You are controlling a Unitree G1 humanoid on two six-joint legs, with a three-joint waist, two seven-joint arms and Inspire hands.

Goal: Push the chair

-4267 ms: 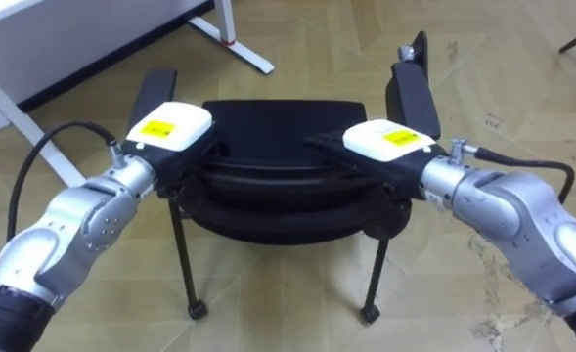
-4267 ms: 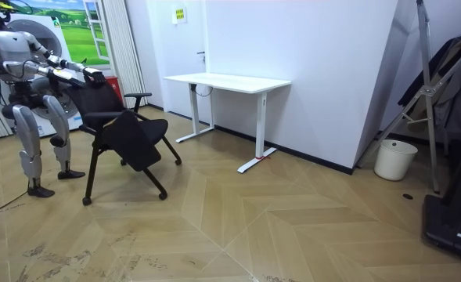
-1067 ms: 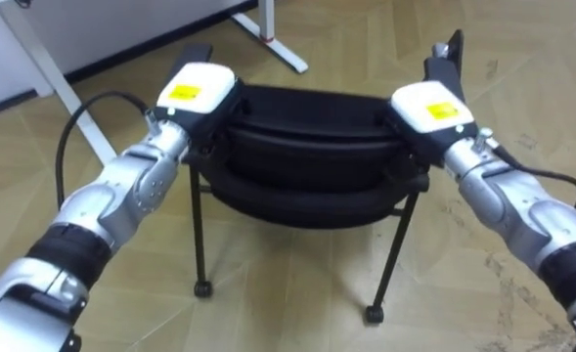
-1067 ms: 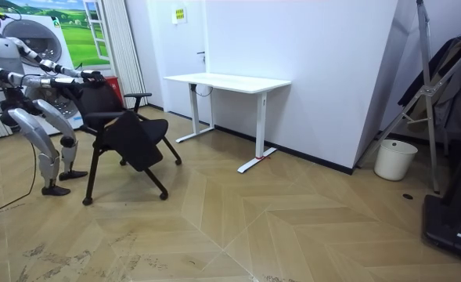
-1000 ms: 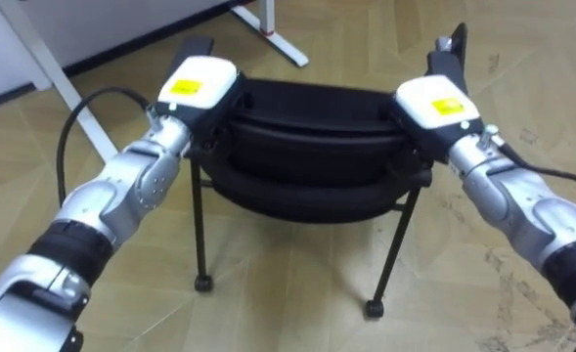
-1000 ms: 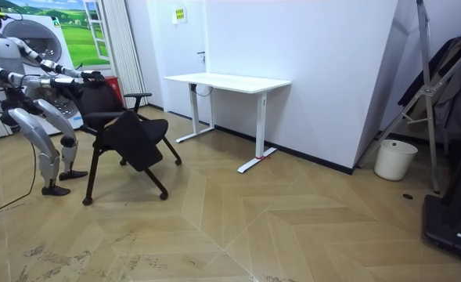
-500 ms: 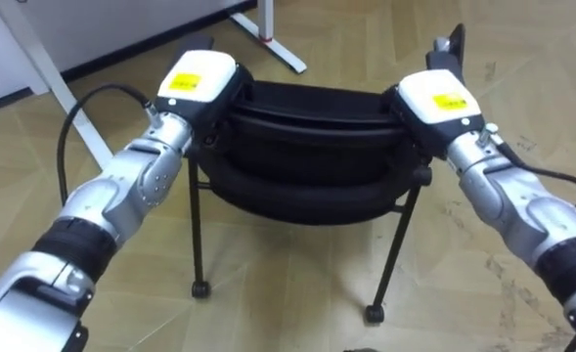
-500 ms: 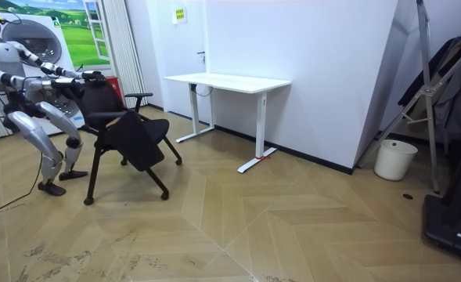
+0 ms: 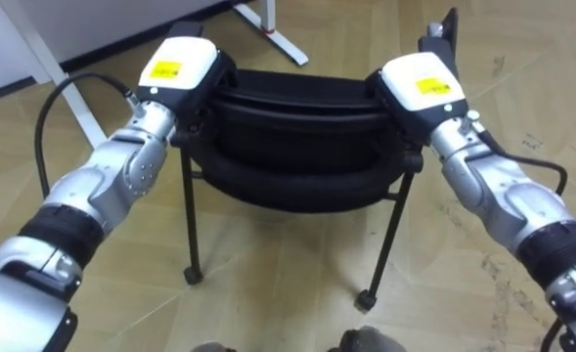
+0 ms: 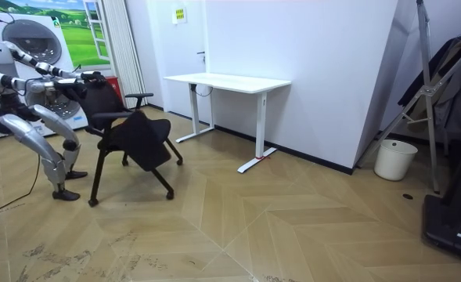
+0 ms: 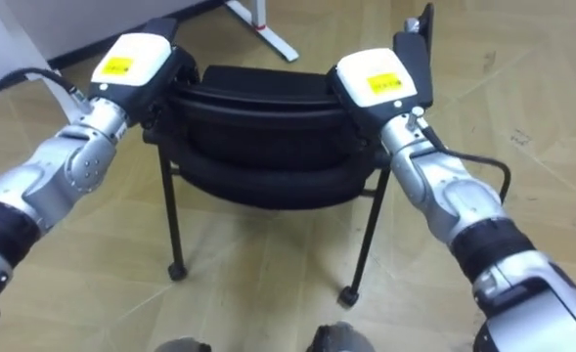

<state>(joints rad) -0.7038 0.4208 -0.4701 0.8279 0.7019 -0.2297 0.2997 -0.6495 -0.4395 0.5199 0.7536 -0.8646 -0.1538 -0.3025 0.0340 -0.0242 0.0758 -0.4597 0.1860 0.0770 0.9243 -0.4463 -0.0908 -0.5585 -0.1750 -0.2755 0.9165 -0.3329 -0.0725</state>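
One chair [image 9: 297, 137]. Left hand [image 9: 178, 66], right hand [image 9: 420, 86] at backrest top corners; grasp hidden, cannot tell.

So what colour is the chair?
The chair is black all over, frame included; the left eye view shows it best.

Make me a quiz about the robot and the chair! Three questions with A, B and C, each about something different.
1. Where are the robot's hands on the chair?
A) on the seat
B) at the top of its back
C) on a leg

2. What colour is the chair?
A) red
B) white
C) black

3. How does the chair stand?
A) upright on its legs
B) tipped on its side
C) upside down

Answers:
1 B: the left hand and the right hand sit at the two top corners of the back.
2 C: the frame and padding are black.
3 A: its feet are down on the wooden floor.
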